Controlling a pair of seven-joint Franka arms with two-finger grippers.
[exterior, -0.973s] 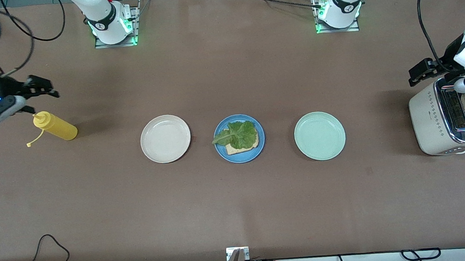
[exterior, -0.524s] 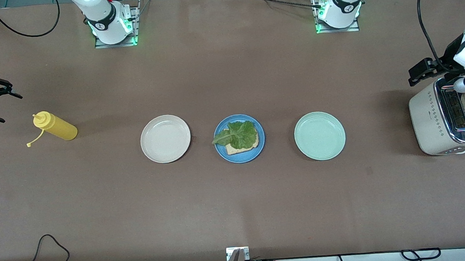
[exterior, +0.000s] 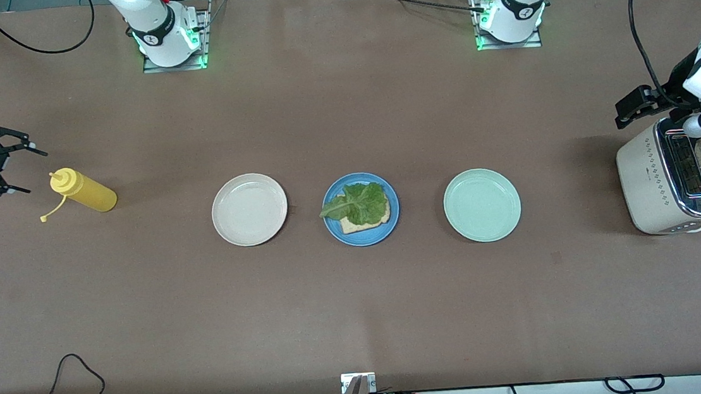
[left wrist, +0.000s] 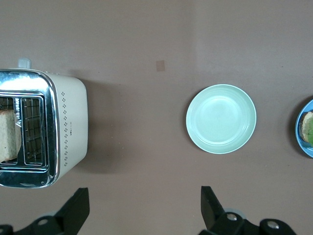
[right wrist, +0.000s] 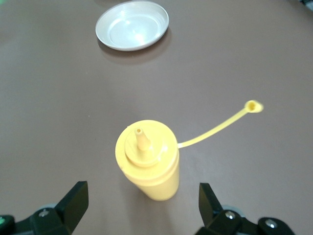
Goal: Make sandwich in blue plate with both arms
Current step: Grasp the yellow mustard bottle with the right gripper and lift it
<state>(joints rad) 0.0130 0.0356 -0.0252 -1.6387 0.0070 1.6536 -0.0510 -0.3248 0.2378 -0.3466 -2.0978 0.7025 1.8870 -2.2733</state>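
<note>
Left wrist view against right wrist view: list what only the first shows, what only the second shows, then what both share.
Only the left wrist view: the toaster with a bread slice in its slot, the pale green plate, and an edge of the blue plate. Only the right wrist view: the uncapped yellow squeeze bottle and the cream-white plate. Both share the brown table and an open gripper's fingertips.

Count: 3 plates – cream-white plate (exterior: pixel 249 209), blue plate (exterior: pixel 363 235), pale green plate (exterior: pixel 482 205). 2 bread slices – one in the toaster (exterior: pixel 673 184), one on the blue plate under 1 lettuce leaf (exterior: pixel 357 203). 1 yellow squeeze bottle (exterior: pixel 82 192), 2 arms.
</note>
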